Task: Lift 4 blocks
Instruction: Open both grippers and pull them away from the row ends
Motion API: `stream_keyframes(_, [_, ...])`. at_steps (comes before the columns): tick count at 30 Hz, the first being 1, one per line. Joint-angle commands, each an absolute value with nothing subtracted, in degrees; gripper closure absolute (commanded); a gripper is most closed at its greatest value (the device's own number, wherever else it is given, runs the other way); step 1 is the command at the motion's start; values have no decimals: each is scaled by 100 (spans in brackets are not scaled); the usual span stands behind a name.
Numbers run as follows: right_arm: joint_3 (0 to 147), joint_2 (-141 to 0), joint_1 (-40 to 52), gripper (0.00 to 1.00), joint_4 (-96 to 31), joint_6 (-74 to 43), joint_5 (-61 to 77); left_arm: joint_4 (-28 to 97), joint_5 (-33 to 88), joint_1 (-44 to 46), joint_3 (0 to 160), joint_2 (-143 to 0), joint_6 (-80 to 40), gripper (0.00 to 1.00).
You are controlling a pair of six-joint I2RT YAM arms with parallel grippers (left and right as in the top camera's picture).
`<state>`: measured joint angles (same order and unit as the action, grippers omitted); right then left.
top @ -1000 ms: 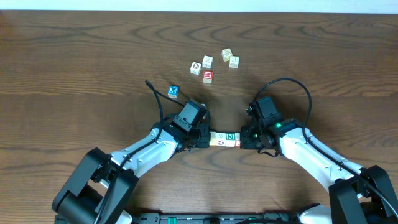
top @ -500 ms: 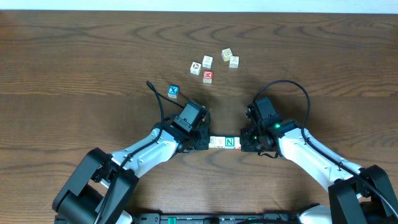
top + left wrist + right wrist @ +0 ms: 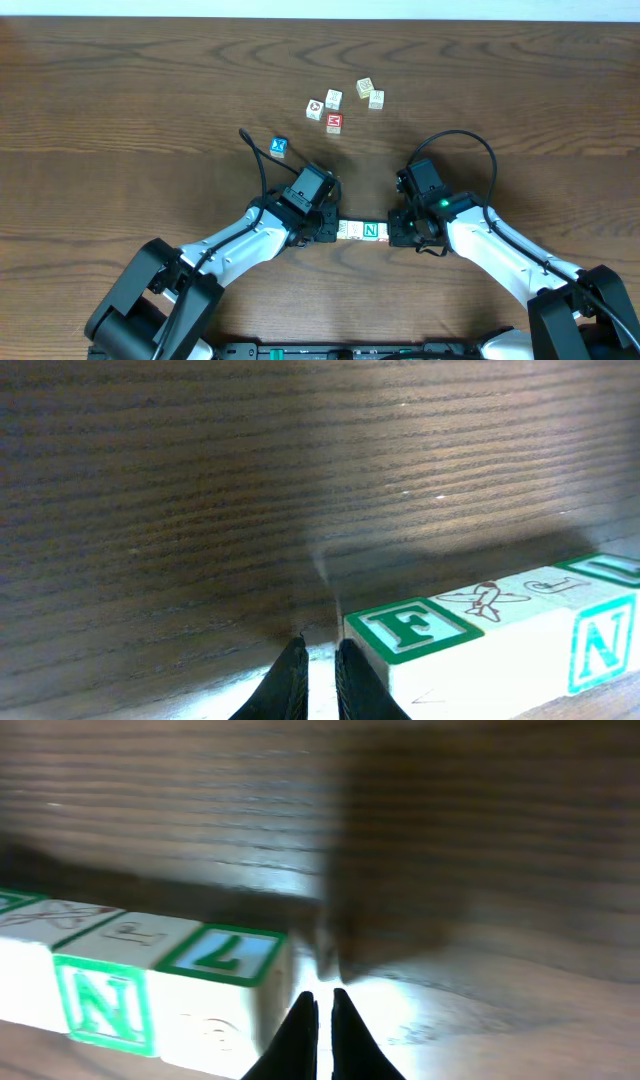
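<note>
The left gripper (image 3: 333,231) and the right gripper (image 3: 393,232) are pressing against opposite ends of the row of blocks (image 3: 362,231). Both are keeping their jaws closed, gripping nothing between them.

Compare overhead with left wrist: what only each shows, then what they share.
Overhead only: both arms, the right gripper, the small blue cube with a white X, and five loose wooden cubes farther back. Left wrist only: the green F face on the row's end block and the shut fingertips beside it. Both: the left gripper, the row of white wooden blocks with a green N, on the brown wooden table.
</note>
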<state>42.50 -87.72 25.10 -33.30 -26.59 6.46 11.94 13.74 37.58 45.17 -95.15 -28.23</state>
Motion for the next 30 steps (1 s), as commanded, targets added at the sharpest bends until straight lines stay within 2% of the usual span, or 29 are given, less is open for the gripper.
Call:
stream_keyframes(1, [4250,-8792,2591,94,-3417,-2696,187,1262,1227,3780,4709,-9546,-2506,87])
stream_keyframes(11, [4252,-8792,2582,91,-3199,-2696,-47,1319,346,3758,4713,-9546,-2506,85])
stream_keyframes(18, [4276,-8792,2580,81,-1942,-2569,-399,1321,139,3299,4980,-9325,-1745,83])
stream_keyframes(23, [4281,-8790,2502,64,-760,-1977,-1120,1323,-255,2762,5282,-8672,-1592,83])
stream_keyframes(30, [4281,-8790,2346,27,314,-1745,-2762,1444,-464,2047,5336,-7072,-1457,61])
